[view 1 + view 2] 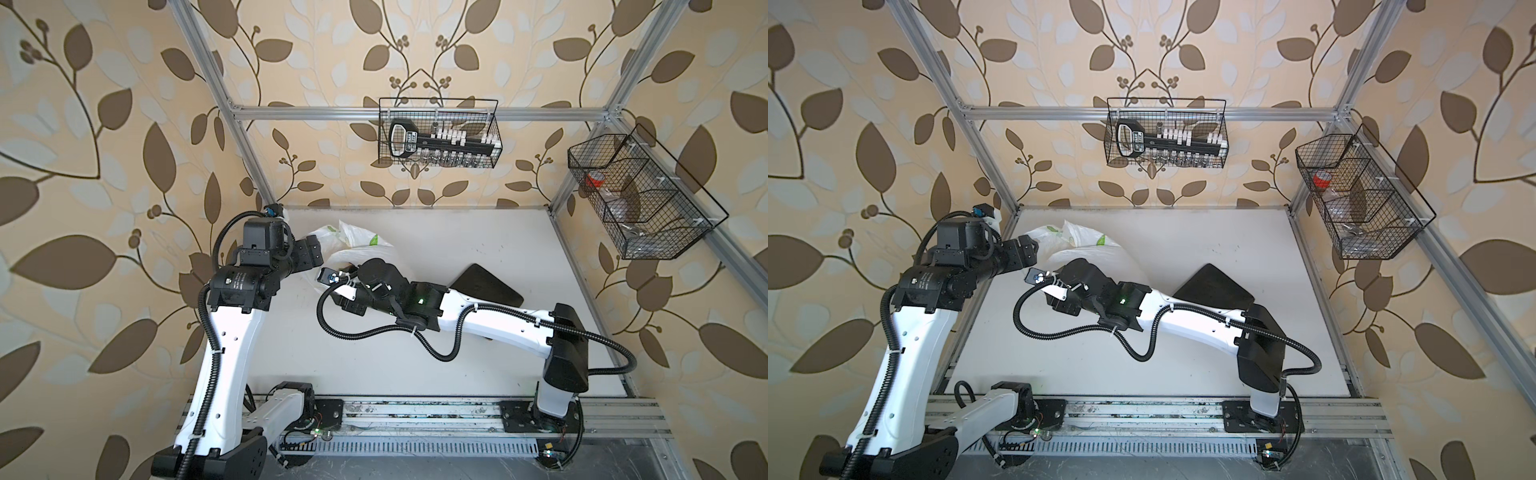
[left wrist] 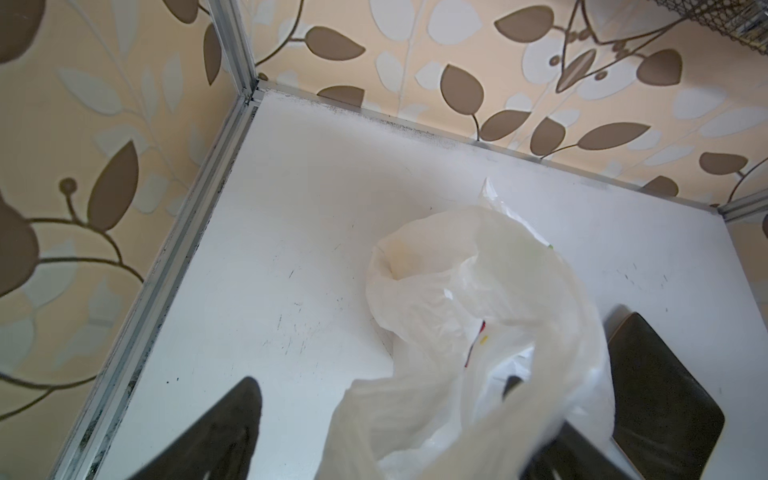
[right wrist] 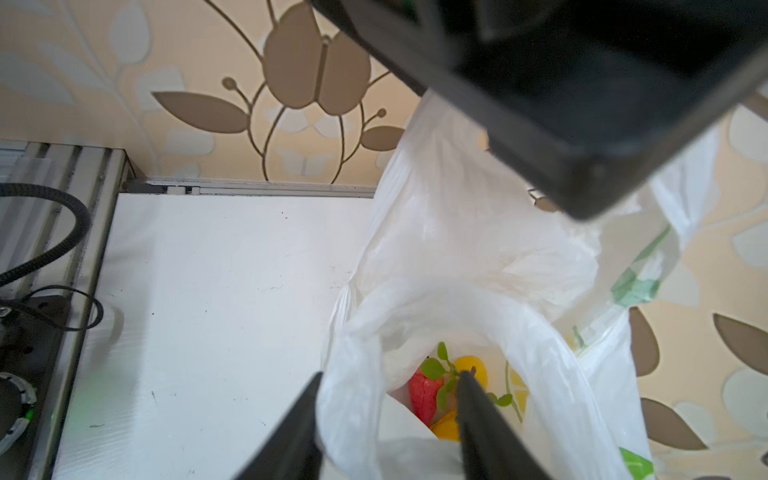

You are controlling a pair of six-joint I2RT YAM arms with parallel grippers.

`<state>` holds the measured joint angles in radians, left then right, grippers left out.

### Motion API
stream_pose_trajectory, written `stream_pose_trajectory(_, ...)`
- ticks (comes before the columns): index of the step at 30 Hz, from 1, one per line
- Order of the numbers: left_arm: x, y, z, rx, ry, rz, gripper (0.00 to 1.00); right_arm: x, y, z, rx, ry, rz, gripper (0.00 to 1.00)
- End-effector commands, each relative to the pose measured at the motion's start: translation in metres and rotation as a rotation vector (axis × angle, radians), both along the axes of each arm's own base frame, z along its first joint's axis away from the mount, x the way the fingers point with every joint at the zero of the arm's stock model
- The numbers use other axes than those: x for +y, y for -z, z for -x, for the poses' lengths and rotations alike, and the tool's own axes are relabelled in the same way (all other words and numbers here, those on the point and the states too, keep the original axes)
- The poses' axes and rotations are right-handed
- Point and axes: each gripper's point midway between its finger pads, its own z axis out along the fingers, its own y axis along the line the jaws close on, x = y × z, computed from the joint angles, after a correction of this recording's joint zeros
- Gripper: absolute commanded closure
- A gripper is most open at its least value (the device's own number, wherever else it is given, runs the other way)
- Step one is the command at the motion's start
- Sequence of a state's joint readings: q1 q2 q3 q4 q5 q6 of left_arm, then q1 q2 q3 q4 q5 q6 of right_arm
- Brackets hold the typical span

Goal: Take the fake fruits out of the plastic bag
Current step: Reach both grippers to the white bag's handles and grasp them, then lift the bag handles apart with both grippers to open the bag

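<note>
The plastic bag (image 1: pixel 357 241) (image 1: pixel 1075 241) lies crumpled at the back left of the white table, white with green print. In the right wrist view its mouth (image 3: pixel 457 249) gapes, and inside lie the fake fruits: a red strawberry (image 3: pixel 422 395), a yellow one with a green twig (image 3: pixel 471 368) and an orange-yellow one (image 3: pixel 446 428). My right gripper (image 3: pixel 390 376) straddles the bag's rim, one finger outside and one inside by the fruits, jaws narrowed but apart. My left gripper (image 2: pixel 381 380) stands wide open, with a twisted strip of the bag (image 2: pixel 478 270) lying between its fingers.
A dark square plate (image 1: pixel 486 286) (image 2: pixel 656 386) lies right of the bag, partly under my right arm. Wire baskets hang on the back wall (image 1: pixel 438 133) and on the right wall (image 1: pixel 640 195). Aluminium frame rails (image 2: pixel 174 266) edge the table.
</note>
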<state>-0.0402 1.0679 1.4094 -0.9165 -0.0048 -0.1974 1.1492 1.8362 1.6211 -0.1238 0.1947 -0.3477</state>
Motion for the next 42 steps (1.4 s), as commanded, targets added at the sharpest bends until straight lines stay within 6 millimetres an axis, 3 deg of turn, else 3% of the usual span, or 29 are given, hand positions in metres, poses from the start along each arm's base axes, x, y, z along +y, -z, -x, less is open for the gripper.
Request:
stream_pose_trajectory(1,-0.015,0.001,-0.015,-0.027,0.078,0.028,0.24,-0.009,-0.028,-0.009,-0.047,0.069,-0.04,0.86)
stream_pose_trajectory(3,-0.021,0.003,-0.025,-0.034,0.104,0.052,0.37,-0.018,-0.041,-0.007,-0.031,0.087,-0.095,1.0)
stream_pose_trajectory(7,-0.034,-0.004,-0.043,-0.052,0.149,0.105,0.64,-0.05,-0.067,-0.009,0.041,0.17,-0.26,1.0)
stream_pose_trajectory(10,-0.04,-0.006,-0.051,-0.057,0.163,0.147,0.81,-0.09,-0.082,-0.026,0.187,0.287,-0.459,1.0)
stream_pose_trajectory(13,-0.048,-0.012,-0.053,-0.092,0.157,0.235,0.98,-0.143,-0.085,-0.057,0.405,0.416,-0.739,1.0)
stream_pose_trajectory(15,-0.056,-0.021,-0.056,-0.14,0.153,0.336,0.99,-0.178,-0.085,-0.087,0.549,0.465,-0.95,1.0)
stream_pose_trajectory(18,-0.059,-0.04,-0.065,-0.227,0.111,0.473,1.0,-0.206,-0.099,-0.132,0.618,0.488,-1.124,1.0)
stream_pose_trajectory(22,-0.05,-0.069,-0.083,-0.344,0.029,0.572,1.0,-0.209,-0.153,-0.17,0.532,0.433,-1.223,1.0)
stream_pose_trajectory(26,-0.05,-0.113,-0.098,-0.455,0.037,0.621,1.0,-0.203,-0.203,-0.203,0.445,0.348,-1.279,1.0)
stream_pose_trajectory(29,-0.05,-0.138,-0.105,-0.526,0.059,0.631,1.0,-0.196,-0.219,-0.219,0.41,0.294,-1.288,1.0)
stream_pose_trajectory(31,-0.053,-0.14,-0.107,-0.542,0.077,0.635,1.0,-0.194,-0.213,-0.226,0.412,0.285,-1.287,1.0)
stream_pose_trajectory(34,-0.062,-0.119,-0.104,-0.504,0.108,0.657,1.0,-0.199,-0.183,-0.224,0.439,0.316,-1.264,1.0)
stream_pose_trajectory(38,-0.081,-0.063,-0.083,-0.411,0.122,0.678,1.0,-0.217,-0.11,-0.207,0.522,0.436,-1.177,1.0)
stream_pose_trajectory(42,-0.106,-0.019,-0.043,-0.329,0.15,0.697,1.0,-0.241,-0.045,-0.172,0.599,0.547,-1.082,0.98)
